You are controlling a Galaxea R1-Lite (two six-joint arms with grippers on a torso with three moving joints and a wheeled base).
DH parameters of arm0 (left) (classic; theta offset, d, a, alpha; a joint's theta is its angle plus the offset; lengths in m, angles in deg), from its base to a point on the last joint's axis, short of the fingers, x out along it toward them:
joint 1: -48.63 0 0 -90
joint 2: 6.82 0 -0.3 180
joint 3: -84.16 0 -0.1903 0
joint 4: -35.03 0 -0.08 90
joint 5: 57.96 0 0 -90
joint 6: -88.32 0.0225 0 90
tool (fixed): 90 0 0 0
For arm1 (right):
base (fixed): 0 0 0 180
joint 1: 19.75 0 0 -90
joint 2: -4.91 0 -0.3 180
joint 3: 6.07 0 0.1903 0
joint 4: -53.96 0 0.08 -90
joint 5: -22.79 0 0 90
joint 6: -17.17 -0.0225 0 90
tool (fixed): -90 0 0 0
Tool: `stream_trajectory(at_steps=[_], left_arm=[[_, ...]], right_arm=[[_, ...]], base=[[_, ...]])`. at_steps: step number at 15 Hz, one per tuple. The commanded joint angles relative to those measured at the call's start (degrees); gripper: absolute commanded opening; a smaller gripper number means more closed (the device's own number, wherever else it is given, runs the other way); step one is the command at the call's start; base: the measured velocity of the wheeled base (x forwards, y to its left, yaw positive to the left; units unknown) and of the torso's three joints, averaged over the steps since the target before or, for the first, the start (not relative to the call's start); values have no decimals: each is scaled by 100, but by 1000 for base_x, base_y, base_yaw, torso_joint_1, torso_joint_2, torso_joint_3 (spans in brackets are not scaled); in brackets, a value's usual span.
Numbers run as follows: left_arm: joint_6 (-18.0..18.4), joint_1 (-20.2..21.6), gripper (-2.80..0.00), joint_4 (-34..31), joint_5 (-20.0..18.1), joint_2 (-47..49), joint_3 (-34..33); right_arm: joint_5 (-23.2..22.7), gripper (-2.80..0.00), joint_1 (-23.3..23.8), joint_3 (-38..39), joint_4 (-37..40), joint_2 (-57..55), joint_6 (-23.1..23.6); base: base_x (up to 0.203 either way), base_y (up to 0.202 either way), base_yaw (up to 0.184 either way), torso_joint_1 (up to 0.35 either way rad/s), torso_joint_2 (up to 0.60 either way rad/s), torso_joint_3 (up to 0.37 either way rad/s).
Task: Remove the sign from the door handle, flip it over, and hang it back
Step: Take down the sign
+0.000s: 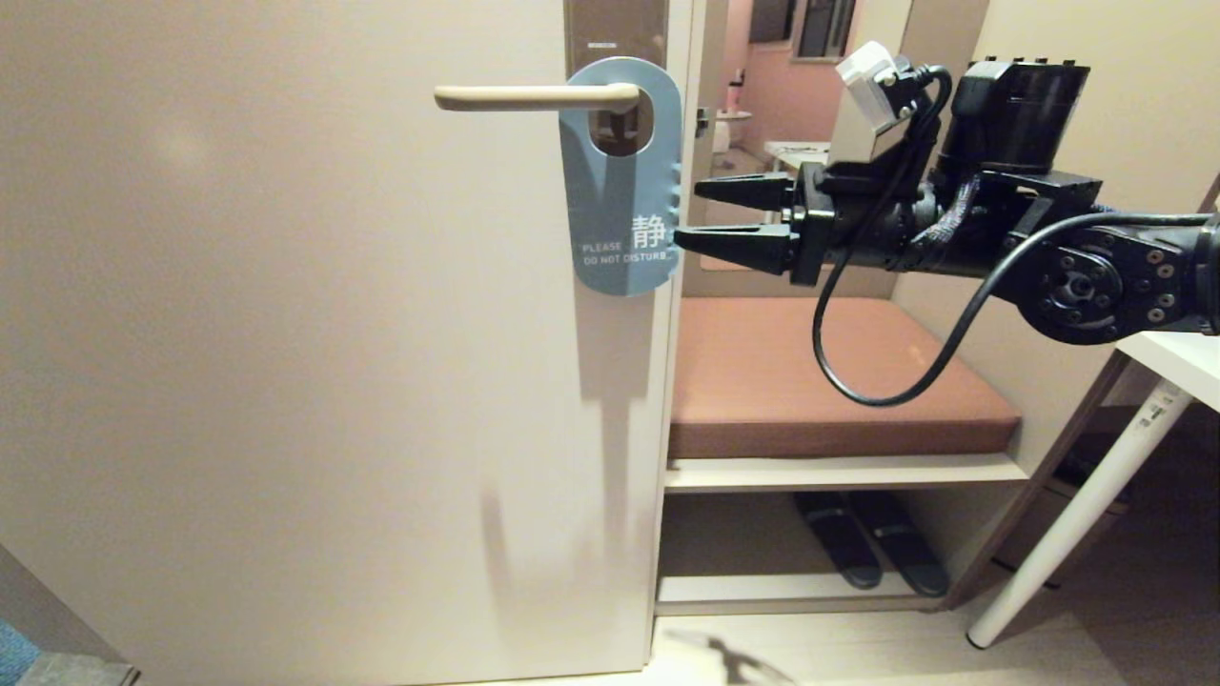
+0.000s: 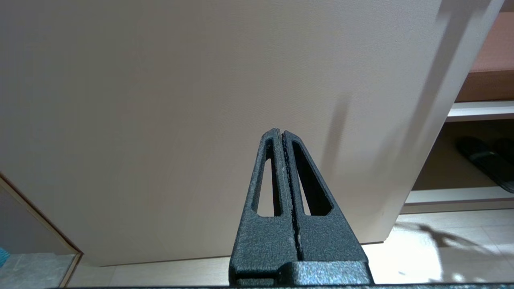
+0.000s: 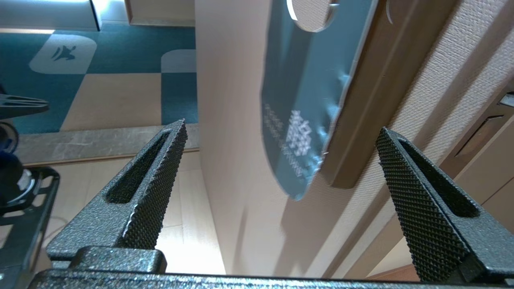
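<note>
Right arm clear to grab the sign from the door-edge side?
Probably yes. The right gripper sits open beside the sign, lower tip near its edge, nothing between. The sign hangs free on the door handle.

head: faces door [image 1: 286, 333] | wrists: close, low | shared: door, sign [image 1: 621, 181]

The right arm [image 1: 1010, 229] is done all in black, a screw-ringed round joint is shown, a black cable is looped underneath (grey-white camera block on top), and knurled tapered fingers [image 3: 156, 180] are fitted.
</note>
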Motion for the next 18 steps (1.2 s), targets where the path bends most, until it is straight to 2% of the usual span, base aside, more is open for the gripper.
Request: stream_trajectory(at_steps=[1,8,13,18], left_arm=[[-1,0,-280,2,0,9,0],[-1,0,-280,8,0,9,0],[-1,0,-280,5,6,9,0],[-1,0,-280,8,0,9,0]], right_arm=[[-35,0,-23,-165,-12,-247,5],[-26,0,-121,-770,-12,-719,-4],[-26,0,-134,-790,5,-787,-4],[-26,0,-355,-795,5,-734,-4]], base=[[0,0,0,0,0,0],[0,0,0,0,0,0],[0,0,0,0,0,0],[0,0,0,0,0,0]])
